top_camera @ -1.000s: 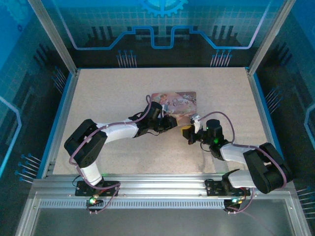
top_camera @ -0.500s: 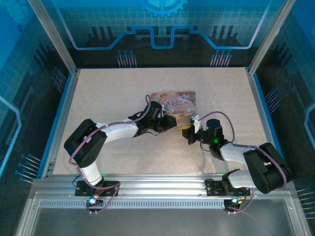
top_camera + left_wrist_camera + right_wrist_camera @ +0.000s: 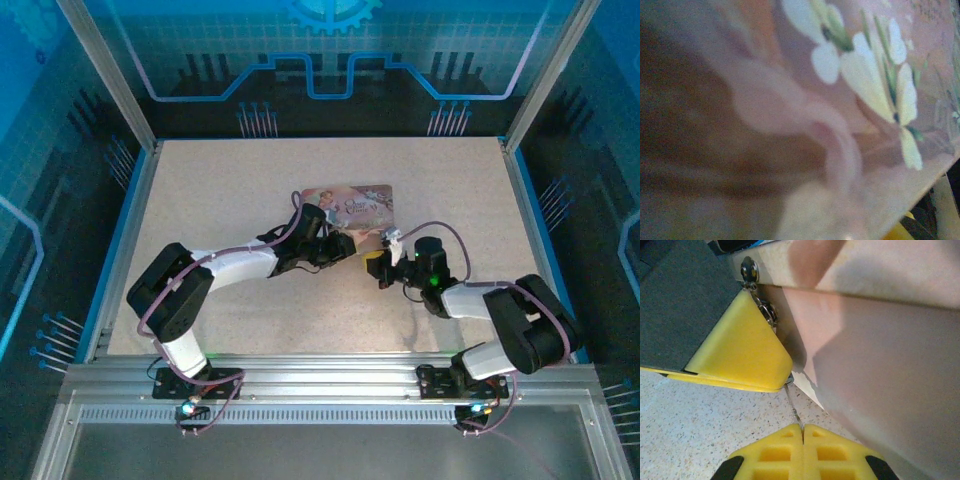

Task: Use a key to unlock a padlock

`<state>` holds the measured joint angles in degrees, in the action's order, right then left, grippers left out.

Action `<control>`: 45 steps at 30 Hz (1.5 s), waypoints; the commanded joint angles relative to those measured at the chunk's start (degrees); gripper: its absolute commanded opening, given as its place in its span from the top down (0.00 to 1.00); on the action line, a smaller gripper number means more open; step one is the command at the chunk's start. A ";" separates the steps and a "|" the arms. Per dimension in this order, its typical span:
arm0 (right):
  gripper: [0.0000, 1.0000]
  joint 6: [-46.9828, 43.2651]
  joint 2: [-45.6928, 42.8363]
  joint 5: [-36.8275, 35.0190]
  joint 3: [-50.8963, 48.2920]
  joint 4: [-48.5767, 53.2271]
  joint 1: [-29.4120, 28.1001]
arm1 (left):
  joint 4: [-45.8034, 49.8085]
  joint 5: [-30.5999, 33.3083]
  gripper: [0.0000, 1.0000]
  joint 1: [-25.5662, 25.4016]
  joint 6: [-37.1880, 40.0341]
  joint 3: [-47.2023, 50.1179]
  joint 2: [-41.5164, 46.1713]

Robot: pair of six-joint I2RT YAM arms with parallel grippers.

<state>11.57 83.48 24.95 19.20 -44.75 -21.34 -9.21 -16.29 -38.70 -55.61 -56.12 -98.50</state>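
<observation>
In the right wrist view, the right gripper (image 3: 803, 432) is seen at bottom centre, its yellow ribbed fingertips (image 3: 772, 456) pressed together on the slim dark metal key (image 3: 794, 407). The key is pinched by its rear end so that the free tip is pointed up the frame. That tip is lost under the lower corner of a yellow wedge-shaped finger (image 3: 740, 350), judged to belong to the left gripper (image 3: 343, 247). That gripper's fingers are judged to be clamped on the tin.

The tiny glinting metal padlock (image 3: 767, 310) is found at upper left, hung at the corner of the large pink illustrated tin box (image 3: 875, 370), just beside the wedge's slanted edge. The wedge is judged to be laid there so that tin and lock are steadied against the key's push.

Little room is left. The key is hemmed between the wedge on the left and the tin's wall on the right, and only a strip of speckled beige table (image 3: 685, 415) is open at lower left. In the top view, the table is spread well beyond both grippers on every side, so backing away is judged easy.
</observation>
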 commanded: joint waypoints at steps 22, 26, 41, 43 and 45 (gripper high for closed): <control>0.98 -0.15 -2.35 1.15 -1.21 -4.90 -0.10 | 1.51 -3.98 0.93 1.44 -3.14 -2.20 4.00; 0.98 -0.35 -2.60 1.59 -1.18 -4.47 -0.05 | 1.83 -3.96 0.93 1.64 -3.01 -2.33 4.19; 0.98 -0.32 -1.54 3.25 -1.57 -4.29 -0.51 | 1.48 -4.36 0.93 1.87 -3.47 -2.87 3.93; 0.98 -0.08 -1.48 3.04 -1.45 -4.57 -0.54 | 1.48 -4.51 0.93 1.88 -3.50 -2.90 3.88; 0.99 0.25 -1.35 2.87 -1.22 -5.20 -0.54 | 1.56 -4.58 0.93 1.87 -3.45 -2.90 3.97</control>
<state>11.75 81.97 27.16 18.20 -48.05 -21.37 -6.46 -17.91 -37.28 -57.58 -56.86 -96.90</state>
